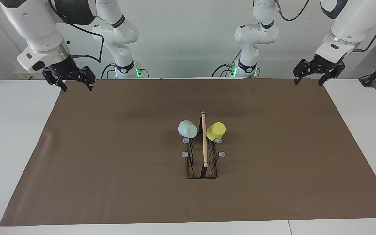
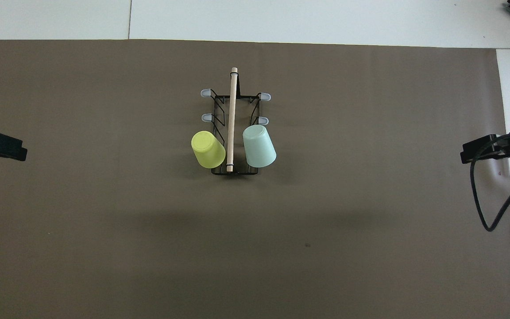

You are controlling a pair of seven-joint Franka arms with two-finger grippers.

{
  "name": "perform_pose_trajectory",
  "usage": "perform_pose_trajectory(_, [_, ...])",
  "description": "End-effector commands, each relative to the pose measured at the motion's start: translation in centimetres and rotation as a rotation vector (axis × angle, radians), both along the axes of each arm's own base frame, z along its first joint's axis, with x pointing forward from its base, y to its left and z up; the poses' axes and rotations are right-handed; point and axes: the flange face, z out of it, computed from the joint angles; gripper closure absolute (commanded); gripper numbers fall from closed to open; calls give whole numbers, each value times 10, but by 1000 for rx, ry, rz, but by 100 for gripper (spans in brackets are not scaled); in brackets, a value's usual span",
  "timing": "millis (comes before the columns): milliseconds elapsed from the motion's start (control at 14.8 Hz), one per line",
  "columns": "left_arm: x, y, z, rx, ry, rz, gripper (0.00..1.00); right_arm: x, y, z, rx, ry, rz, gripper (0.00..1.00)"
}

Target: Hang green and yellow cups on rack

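Brown mat, cups hung on rack
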Motion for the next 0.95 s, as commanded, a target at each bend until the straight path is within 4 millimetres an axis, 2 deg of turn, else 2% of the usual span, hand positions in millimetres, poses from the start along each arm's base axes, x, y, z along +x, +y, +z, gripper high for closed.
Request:
perform_pose_trajectory(0, [-14,-1,-3,-9,-6,-17,0,-4,-2,3,1,-13,-12,0])
perform_pose_trajectory(474, [-17,-12,-8,-4,-8,-30,0,-6,1,12,3,-11,-5,0])
perform_pose_trajectory(879, [-16,-10,-7,-4,-20,-32,0,-8,3,17,3,-14,-1,0])
